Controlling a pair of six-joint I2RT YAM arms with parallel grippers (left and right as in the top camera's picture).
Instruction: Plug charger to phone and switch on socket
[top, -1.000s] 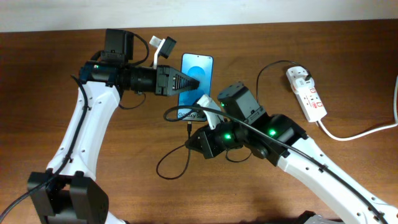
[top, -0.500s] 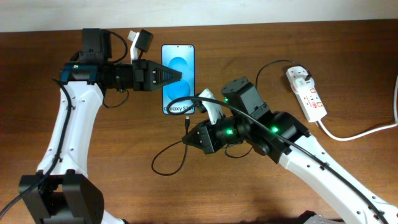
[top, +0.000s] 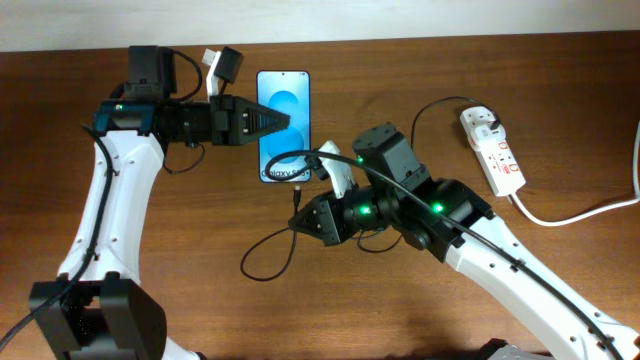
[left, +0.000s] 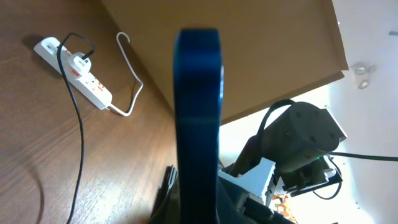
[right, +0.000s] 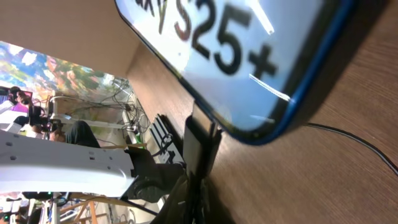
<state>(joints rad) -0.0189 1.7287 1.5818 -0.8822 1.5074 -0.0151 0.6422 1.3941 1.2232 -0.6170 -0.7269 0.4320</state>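
The left gripper (top: 274, 122) is clamping tight on the phone (top: 290, 95). In the left wrist view the phone's blue edge is standing right between the jaws and running straight out ahead of them. From overhead the screen is glowing blue and facing up, and the fingertips are reaching in over its middle from one long side.

The right gripper (top: 302, 207) is squeezing shut on the thin cable just behind the charger's plug. In the right wrist view the plug is poking out just ahead of the jaws and stopping just short of the phone's bottom edge, right under the "S25+" lettering. It's not seated in the port yet. The thin black cable is trailing back behind these jaws in a loose loop on the table (top: 220, 225).

The socket (top: 495, 152) is lying well behind the right gripper, nowhere near either set of fingers. The charger's other end is running into it, and its thick white cord (top: 580, 212) is heading off even further away. From the left jaws it's sitting way out ahead and off to one side.
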